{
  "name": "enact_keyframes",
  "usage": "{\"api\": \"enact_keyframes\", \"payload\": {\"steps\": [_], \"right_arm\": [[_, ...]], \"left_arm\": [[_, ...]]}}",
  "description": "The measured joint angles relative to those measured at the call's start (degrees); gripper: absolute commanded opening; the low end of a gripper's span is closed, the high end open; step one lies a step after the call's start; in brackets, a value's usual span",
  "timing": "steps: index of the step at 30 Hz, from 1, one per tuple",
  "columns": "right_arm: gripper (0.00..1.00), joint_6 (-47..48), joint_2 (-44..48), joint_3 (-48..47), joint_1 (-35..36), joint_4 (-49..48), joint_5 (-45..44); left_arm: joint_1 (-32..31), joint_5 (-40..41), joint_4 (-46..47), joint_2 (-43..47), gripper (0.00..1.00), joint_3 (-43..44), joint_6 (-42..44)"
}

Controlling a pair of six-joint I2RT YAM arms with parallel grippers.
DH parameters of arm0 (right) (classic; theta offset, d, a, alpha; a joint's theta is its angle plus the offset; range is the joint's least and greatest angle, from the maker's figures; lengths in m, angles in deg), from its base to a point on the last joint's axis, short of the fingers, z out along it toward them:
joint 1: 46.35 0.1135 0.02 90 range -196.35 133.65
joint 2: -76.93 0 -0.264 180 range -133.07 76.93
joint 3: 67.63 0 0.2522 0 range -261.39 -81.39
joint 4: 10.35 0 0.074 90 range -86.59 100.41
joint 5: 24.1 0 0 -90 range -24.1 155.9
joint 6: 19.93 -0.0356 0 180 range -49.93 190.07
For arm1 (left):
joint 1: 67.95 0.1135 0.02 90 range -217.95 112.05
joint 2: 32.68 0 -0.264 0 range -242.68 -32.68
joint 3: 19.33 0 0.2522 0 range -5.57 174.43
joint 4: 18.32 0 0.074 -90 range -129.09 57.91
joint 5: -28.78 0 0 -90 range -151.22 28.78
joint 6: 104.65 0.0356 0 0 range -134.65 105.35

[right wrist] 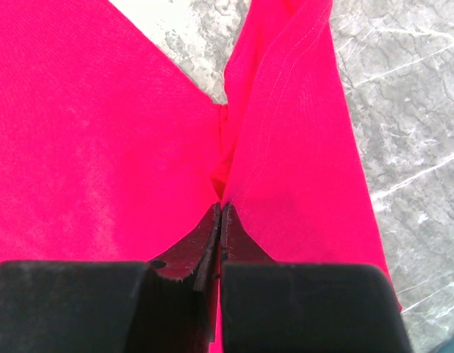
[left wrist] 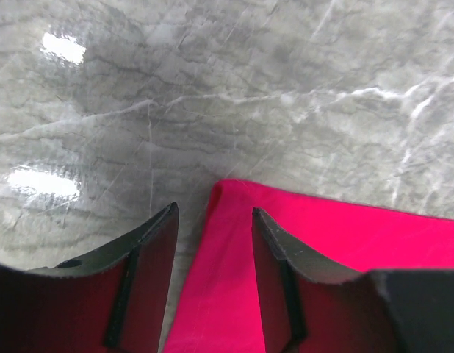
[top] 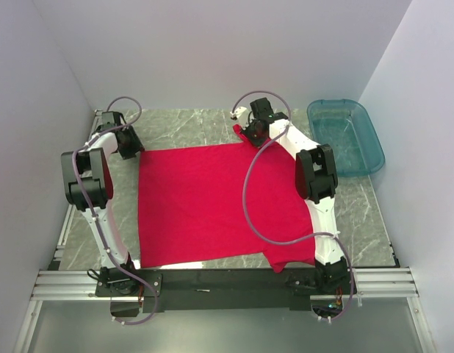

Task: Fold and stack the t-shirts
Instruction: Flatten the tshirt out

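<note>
A bright red t-shirt (top: 205, 206) lies spread flat on the grey marble table (top: 183, 121). My left gripper (top: 128, 144) is at the shirt's far left corner. In the left wrist view that gripper (left wrist: 215, 209) is open, its two fingers standing either side of the t-shirt (left wrist: 344, 243) corner edge without pressing it. My right gripper (top: 255, 132) is at the shirt's far right corner by the sleeve. In the right wrist view the right gripper (right wrist: 220, 209) is shut on a pinch of the t-shirt (right wrist: 87, 147), and the cloth puckers into a fold at the tips.
A teal see-through tub (top: 346, 136) stands at the far right of the table. White walls close in the sides and back. The metal rail (top: 227, 283) with both arm bases runs along the near edge, and the right arm's cable loops over the shirt.
</note>
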Motion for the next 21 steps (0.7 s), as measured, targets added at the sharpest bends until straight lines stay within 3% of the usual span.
{"api": "enact_keyframes", "payload": {"steps": [3, 10, 21], "right_arm": [[0.00, -0.17, 0.00, 0.00, -0.04, 0.00, 0.28], [0.00, -0.55, 0.00, 0.00, -0.31, 0.00, 0.81], [0.00, -1.05, 0.02, 0.00, -0.92, 0.04, 1.44]], "left_arm": [[0.00, -0.37, -0.61, -1.20, 0.47, 0.83, 0.04], [0.00, -0.76, -1.36, -3.04, 0.31, 3.13, 0.50], [-0.26, -0.72, -1.49, -3.08, 0.33, 3.13, 1.42]]}}
